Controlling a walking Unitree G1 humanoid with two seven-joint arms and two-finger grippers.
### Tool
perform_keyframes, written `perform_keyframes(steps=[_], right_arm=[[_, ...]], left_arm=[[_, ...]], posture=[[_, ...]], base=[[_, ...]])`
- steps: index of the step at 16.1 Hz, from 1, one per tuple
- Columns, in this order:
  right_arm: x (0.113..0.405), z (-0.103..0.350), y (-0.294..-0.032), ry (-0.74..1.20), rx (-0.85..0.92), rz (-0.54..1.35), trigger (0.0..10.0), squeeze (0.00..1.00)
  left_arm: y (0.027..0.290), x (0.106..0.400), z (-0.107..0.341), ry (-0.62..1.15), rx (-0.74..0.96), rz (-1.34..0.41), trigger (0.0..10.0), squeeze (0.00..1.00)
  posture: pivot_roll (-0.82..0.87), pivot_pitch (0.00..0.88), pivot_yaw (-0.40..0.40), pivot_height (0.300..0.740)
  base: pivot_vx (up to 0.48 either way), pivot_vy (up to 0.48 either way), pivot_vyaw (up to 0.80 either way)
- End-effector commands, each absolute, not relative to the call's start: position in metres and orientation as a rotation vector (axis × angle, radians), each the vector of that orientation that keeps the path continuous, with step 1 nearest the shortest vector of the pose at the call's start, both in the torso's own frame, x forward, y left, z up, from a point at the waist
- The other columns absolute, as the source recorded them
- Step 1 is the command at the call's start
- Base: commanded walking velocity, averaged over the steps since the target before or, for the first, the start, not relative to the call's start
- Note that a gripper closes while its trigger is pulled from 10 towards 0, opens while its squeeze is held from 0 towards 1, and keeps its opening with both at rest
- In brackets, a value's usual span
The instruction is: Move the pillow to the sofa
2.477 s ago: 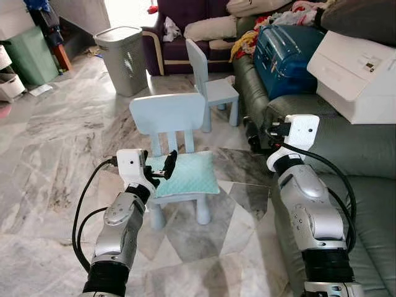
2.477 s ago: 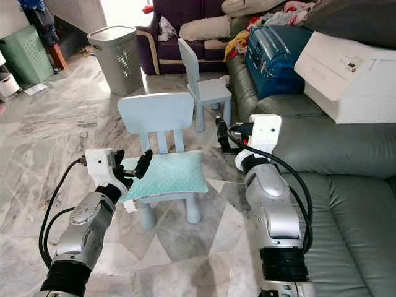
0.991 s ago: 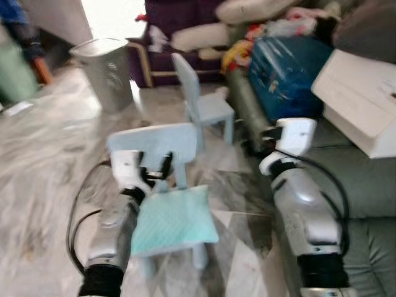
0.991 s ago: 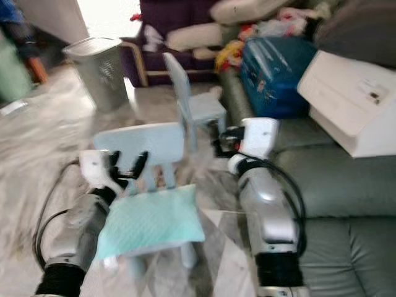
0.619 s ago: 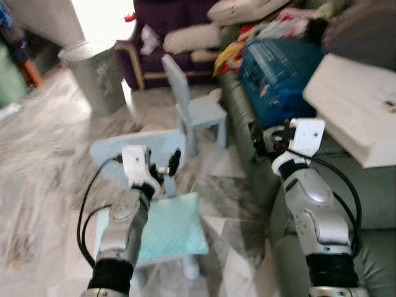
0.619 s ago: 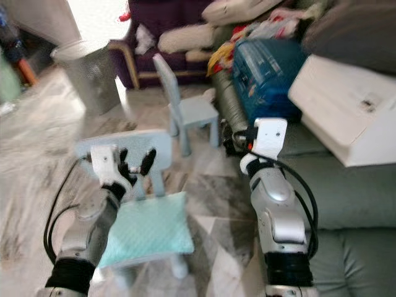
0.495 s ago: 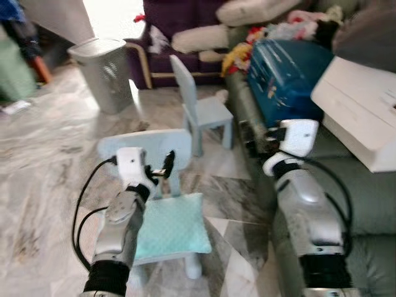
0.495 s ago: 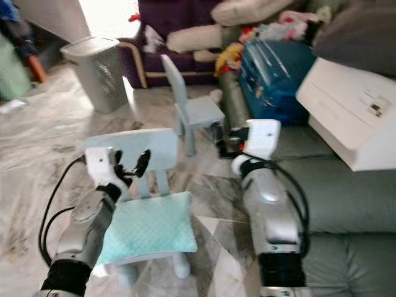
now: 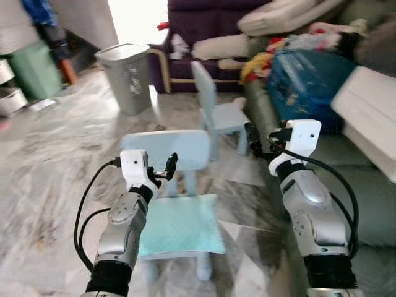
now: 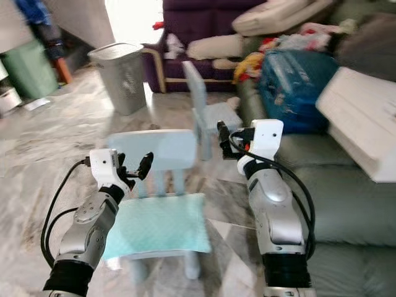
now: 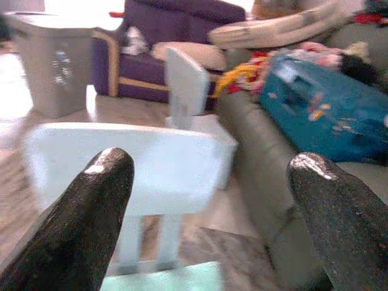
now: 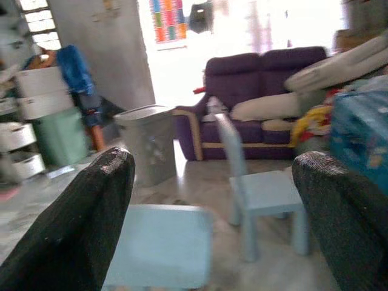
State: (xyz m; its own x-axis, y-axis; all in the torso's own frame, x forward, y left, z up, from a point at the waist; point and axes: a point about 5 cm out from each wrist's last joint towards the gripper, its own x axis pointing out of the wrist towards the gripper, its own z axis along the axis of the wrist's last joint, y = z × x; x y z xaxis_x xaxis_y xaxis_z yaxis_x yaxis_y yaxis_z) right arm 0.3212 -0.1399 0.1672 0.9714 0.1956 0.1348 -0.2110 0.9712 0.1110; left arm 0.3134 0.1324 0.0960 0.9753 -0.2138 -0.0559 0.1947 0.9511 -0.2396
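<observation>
A teal pillow (image 9: 179, 232) lies flat on the seat of a small light-blue chair (image 9: 166, 150) in front of me. My left gripper (image 9: 162, 168) is open, raised above the pillow's near left corner, level with the chair's backrest and holding nothing. In the left wrist view the backrest (image 11: 127, 163) stands between the spread fingers (image 11: 97, 200), with the pillow's edge (image 11: 176, 280) below. My right gripper (image 9: 258, 141) hangs open and empty to the right of the chair, near the grey-green sofa (image 9: 371, 204).
A second small chair (image 9: 218, 114) stands behind the first. On the sofa sit a blue suitcase (image 9: 303, 80), a white box (image 9: 371, 105) and clothes. A grey laundry basket (image 9: 129, 77) and a purple sofa (image 9: 210, 25) stand at the back. Marble floor lies to the left.
The camera has swung about, blurring and shifting the scene. Relative to the chair, my left gripper has moved without rising, staying at backrest height. The pillow stays on the seat.
</observation>
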Motion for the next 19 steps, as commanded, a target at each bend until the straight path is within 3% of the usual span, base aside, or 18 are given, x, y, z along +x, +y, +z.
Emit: perform_keyframes(steps=[1, 3, 19], right_arm=[[0.322, 0.170, -0.137, -0.131, 0.126, 0.213, 10.0, 0.00], [0.322, 0.170, -0.137, -0.131, 0.126, 0.211, 10.0, 0.00], [0.320, 0.166, -0.137, -0.121, 0.125, 0.211, 10.0, 0.00]], left_arm=[[0.137, 0.314, 0.097, 0.088, -0.219, -0.199, 10.0, 0.00], [0.137, 0.315, 0.096, 0.091, -0.217, -0.199, 10.0, 0.00], [0.152, 0.321, 0.105, 0.030, -0.217, -0.144, 10.0, 0.00]], posture=[[-0.16, 0.000, 0.051, 0.740], [-0.16, 0.000, 0.052, 0.740], [-0.16, 0.000, 0.050, 0.740]], base=[[0.000, 0.480, 0.00], [0.000, 0.480, 0.00], [0.000, 0.000, 0.00]])
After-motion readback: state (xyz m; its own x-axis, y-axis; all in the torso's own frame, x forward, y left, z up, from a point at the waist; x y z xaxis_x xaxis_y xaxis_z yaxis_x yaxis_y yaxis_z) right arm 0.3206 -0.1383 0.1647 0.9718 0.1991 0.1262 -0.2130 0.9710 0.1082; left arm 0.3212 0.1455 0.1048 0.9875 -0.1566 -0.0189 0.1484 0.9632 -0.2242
